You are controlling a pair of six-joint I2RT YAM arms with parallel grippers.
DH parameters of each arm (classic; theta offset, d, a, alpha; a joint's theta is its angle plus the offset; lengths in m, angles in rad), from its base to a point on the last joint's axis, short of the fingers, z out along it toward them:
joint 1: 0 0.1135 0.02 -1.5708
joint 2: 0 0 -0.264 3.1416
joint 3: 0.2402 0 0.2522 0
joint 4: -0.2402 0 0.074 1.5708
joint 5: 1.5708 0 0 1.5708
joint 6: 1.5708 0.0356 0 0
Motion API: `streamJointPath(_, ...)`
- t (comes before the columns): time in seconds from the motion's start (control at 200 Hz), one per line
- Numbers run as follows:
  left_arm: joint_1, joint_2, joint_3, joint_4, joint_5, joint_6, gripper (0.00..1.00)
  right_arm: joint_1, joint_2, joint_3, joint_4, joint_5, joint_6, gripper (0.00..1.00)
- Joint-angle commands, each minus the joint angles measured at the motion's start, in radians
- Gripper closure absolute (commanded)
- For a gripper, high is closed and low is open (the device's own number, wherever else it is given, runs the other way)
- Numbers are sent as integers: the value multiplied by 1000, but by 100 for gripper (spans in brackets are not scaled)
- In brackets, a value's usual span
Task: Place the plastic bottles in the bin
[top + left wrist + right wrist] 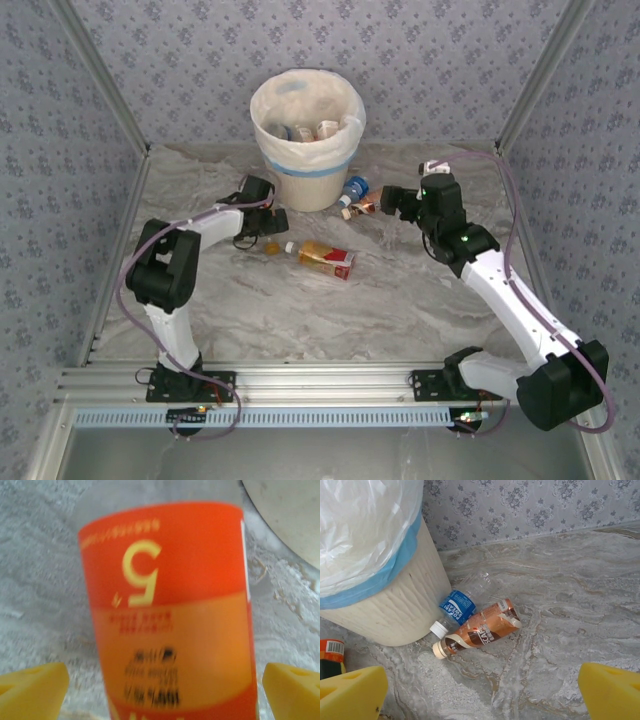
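One orange-labelled bottle [170, 610] between parted left jaws, bin [292, 515] near

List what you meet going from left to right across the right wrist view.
From the left: orange-labelled bottle → brown-labelled bottle → yellow fingertip of the right gripper. The bin, the blue-labelled bottle and the other fingertip overlap these, so they are left out.

Stays open across the near marble tabletop [330, 320] and right of the bottles, yet is blocked at back centre by the bin [300, 180], with a blue-labelled bottle [456, 607] and brown-labelled bottle [480, 632] just beside its base and a red-labelled bottle [326, 258] lying mid-table.
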Motion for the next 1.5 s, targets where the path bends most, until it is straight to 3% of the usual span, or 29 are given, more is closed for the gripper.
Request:
streamJointPath(0.0,-6,27,29,24,-47,53,1,-5,-18,4,-25,24,9,0)
streamJointPath(0.235,-8,58,33,75,-40,86,11,-5,-4,5,-25,27,6,0)
streamJointPath(0.58,-12,19,9,101,-20,101,39,-4,28,19,-20,16,12,0)
streamJointPath(0.924,-12,-58,-41,108,-5,112,59,-5,30,20,-23,18,7,0)
streamJointPath(1.404,-12,-427,-178,81,-35,130,100,-3,31,18,1,4,18,0)
streamJointPath(1.499,-11,-529,-176,74,-37,124,100,0,32,19,6,1,20,0)
